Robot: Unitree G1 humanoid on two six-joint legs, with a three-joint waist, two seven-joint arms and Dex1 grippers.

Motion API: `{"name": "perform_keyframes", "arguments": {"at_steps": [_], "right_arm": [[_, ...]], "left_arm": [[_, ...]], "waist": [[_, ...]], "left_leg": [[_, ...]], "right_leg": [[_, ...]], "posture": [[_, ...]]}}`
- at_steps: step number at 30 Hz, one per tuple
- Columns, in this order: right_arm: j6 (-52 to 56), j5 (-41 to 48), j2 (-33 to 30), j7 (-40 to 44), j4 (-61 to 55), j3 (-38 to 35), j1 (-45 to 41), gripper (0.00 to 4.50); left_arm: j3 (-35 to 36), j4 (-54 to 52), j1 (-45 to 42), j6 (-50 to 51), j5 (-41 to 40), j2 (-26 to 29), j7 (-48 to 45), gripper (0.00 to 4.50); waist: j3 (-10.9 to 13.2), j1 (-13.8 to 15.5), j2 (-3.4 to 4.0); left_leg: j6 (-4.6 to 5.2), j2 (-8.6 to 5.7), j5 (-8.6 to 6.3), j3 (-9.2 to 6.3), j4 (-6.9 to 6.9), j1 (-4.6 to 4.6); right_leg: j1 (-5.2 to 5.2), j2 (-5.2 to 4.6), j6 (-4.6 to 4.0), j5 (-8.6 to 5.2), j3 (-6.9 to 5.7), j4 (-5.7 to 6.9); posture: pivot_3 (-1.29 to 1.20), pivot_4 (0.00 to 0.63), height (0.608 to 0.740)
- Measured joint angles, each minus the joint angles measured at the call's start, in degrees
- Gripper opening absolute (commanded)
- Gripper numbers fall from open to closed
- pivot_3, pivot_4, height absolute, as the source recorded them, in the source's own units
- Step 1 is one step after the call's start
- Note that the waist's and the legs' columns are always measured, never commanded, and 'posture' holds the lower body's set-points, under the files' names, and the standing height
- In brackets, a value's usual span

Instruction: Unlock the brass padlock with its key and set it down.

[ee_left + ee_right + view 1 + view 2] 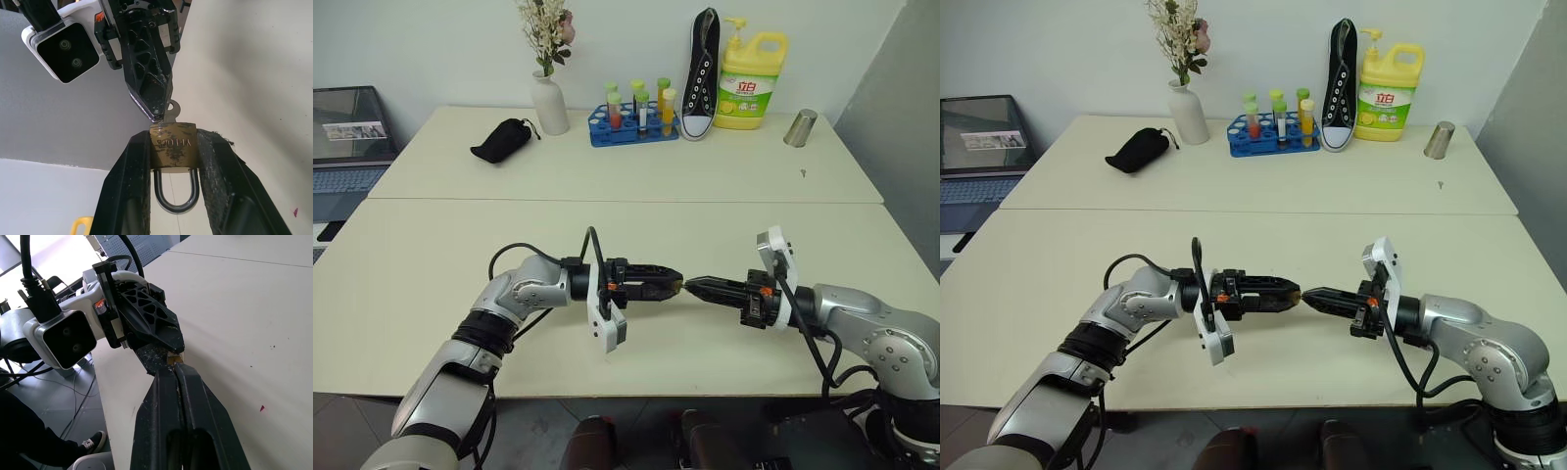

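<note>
Two robot arms meet tip to tip above the near edge of a pale table (431,255). The left gripper (173,152) is closed on the brass padlock (173,150), one black finger on each side of its body, the silvery shackle (176,193) pointing back between the fingers. Stamped writing crosses the padlock's face but cannot be read. The right gripper (175,371) has its two fingers pressed together, their tips at the single key (168,113) standing in the padlock; whether the key is pinched cannot be told. Measured from the padlock, everything else lies well beyond it along the far edge: one yellow detergent bottle (751,80) with a green label of unreadable characters, one black sneaker (702,73) standing on end, one blue rack (631,127) of six coloured tubes, one white vase (549,103) of flowers, one black pouch (501,140), one metal cup (800,127), and one laptop (347,137) off to the left.
</note>
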Motion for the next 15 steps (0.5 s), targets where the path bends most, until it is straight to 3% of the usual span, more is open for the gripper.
{"name": "perform_keyframes", "arguments": {"at_steps": [3, 6, 11, 15], "right_arm": [[0.03, -0.01, 0.05, 0.26, 0.26, -0.01, -0.26, 0.00], [-0.17, -0.01, 0.74, 0.22, 0.52, -0.13, -0.29, 0.58], [0.05, 0.02, 0.62, -0.21, 0.52, -0.39, -0.29, 2.32], [1.62, 0.66, 0.31, -0.59, 0.52, -0.69, -0.17, 2.37]], "left_arm": [[0.00, -0.01, 0.13, 0.11, 0.02, 0.02, 0.37, 0.98], [-0.01, -0.07, 0.18, 0.80, 0.08, 0.20, 0.81, 0.98], [-0.02, -0.08, 0.26, 1.47, 0.91, 0.83, 1.04, 0.98], [-0.02, -0.19, 0.29, 1.97, 0.94, 0.84, 1.19, 0.98]], "waist": [[0.00, 0.00, 0.00], [0.00, 0.00, 0.00], [0.00, 0.00, 0.00], [0.00, 0.00, 0.00]], "left_leg": [[0.00, 0.00, 0.00, 0.01, 0.00, 0.00], [0.00, 0.00, 0.00, 0.00, 0.00, 0.00], [0.00, 0.00, 0.00, 0.00, 0.00, 0.00], [0.00, 0.00, 0.00, 0.00, 0.00, 0.00]], "right_leg": [[0.00, 0.00, -0.07, 0.04, 0.00, 0.00], [0.00, 0.00, -0.07, 0.04, 0.00, 0.00], [0.00, 0.00, -0.08, 0.05, -0.02, 0.00], [0.00, -0.01, -0.09, 0.05, -0.01, 0.00]], "posture": [[0.00, 0.150, 0.740], [0.00, 0.150, 0.740], [0.00, 0.150, 0.740], [0.00, 0.150, 0.740]]}}
